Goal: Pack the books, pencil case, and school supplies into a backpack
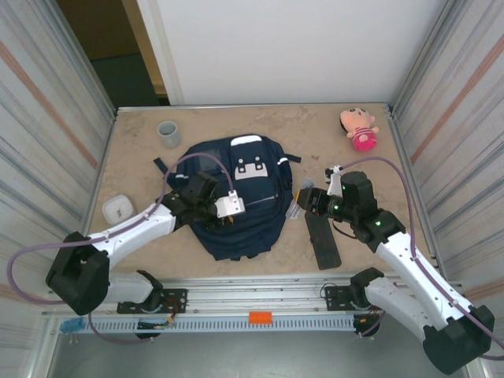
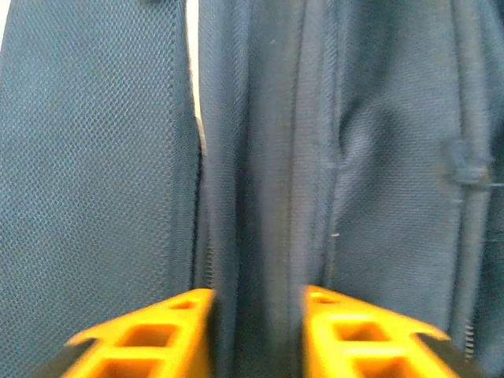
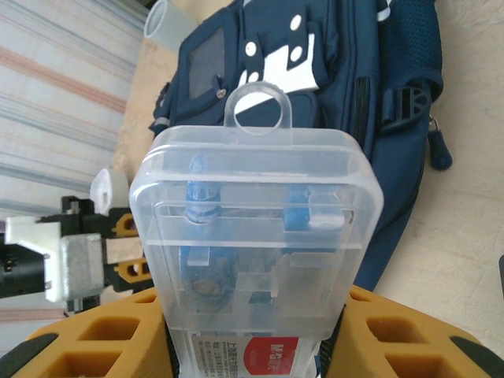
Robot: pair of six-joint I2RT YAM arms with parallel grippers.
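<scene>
Right jaws clamped on the school supplies box (image 3: 252, 228): one clear box, long axis straight out from the wrist, hang loop aimed at the backpack (image 1: 260, 222). One backpack, flat on the surface (image 1: 142, 165), lengthwise near-to-far, white patches far. Left jaws straddle a raised fold of its fabric; gripping or not, can't tell. One black pencil case (image 1: 323, 240) lies right of it, lengthwise near-to-far.
</scene>
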